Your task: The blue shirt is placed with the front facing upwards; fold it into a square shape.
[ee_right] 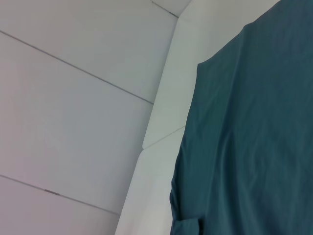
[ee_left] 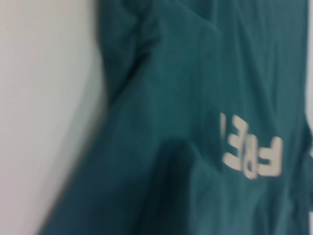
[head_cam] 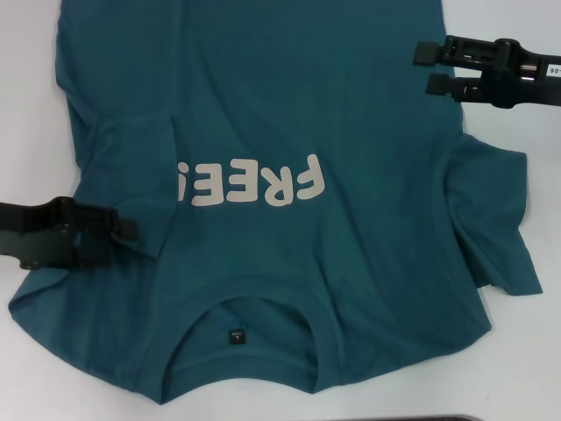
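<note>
Item: blue shirt (head_cam: 289,132), flat, front up on your table (head_cam: 26,132), collar nearest you, long axis running away. Left gripper (head_cam: 130,242) over its left sleeve, nearer; right gripper (head_cam: 424,68) at the far right edge; both parted, empty

A white table (head_cam: 26,105) stands over a pale tiled floor (ee_right: 63,122) with thin dark seams.

I saw the blue shirt (head_cam: 263,132) lying front-up on the bench, collar toward the near edge, cream "FREE!" lettering (head_cam: 252,182) upside down, left sleeve folded inward over the body, right sleeve spread out.
</note>
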You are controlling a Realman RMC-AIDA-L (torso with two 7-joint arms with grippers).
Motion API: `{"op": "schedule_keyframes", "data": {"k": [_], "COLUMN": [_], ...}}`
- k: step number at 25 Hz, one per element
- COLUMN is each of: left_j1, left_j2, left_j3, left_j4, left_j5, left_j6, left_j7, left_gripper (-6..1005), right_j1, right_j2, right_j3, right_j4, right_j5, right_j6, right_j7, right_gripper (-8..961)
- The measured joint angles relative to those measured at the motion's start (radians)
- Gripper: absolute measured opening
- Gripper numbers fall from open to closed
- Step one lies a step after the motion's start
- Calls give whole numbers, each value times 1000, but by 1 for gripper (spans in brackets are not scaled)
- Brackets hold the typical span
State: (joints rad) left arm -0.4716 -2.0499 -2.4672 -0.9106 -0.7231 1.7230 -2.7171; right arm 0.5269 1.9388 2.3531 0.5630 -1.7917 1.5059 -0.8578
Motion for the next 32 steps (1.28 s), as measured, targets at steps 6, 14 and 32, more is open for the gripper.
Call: {"op": "schedule_keyframes", "data": {"k": [6, 14, 32], "left_j1": [-23, -56, -59], "left_j2": [-22, -50, 9], "left_j3": [2, 5, -9], "left_j4": [0, -6, 61], "left_j5": [54, 86, -155], "left_j6": [-57, -79, 219], "left_j7": [-13, -10, 74], "left_gripper": [657, 657, 657], "right_j1": [-1, -2, -5], "right_j2": [0, 0, 0], "right_j3": [2, 10, 20], "right_j4": [0, 0, 0], "right_j5": [0, 0, 0], "right_j6": [-1, 0, -4], "right_j7": [0, 0, -1], "right_gripper": [797, 795, 791]}}
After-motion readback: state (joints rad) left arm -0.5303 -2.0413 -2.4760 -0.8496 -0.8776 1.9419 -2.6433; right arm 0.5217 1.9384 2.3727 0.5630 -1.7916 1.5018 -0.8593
